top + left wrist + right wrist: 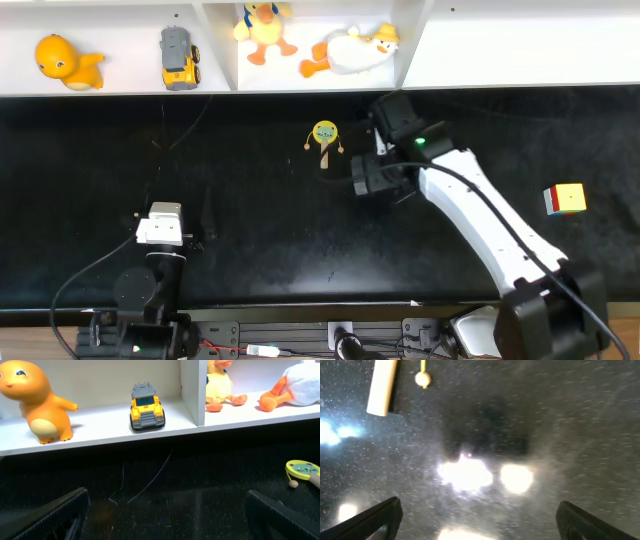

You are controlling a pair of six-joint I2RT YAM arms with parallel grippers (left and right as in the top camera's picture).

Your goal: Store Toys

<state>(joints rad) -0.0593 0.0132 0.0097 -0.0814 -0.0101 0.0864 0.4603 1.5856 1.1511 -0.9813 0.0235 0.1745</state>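
Mat [250, 200] lies open around right fingers [375, 522], spread empty, seemingly near rattle drum [325, 133]; left fingers [55, 520] spread too.

On table [250, 220] before shelf [220, 45]: rattle drum [325, 135]; cube [565, 199] far right; truck [178, 57] in shelf

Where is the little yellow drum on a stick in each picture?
Top view: rattle drum on the black table, just below the white plush duck on the shelf.
Left wrist view: rattle drum on the table, before the white plush duck.
Right wrist view: its wooden handle and bead on the table.
Shared landmark: the black table.
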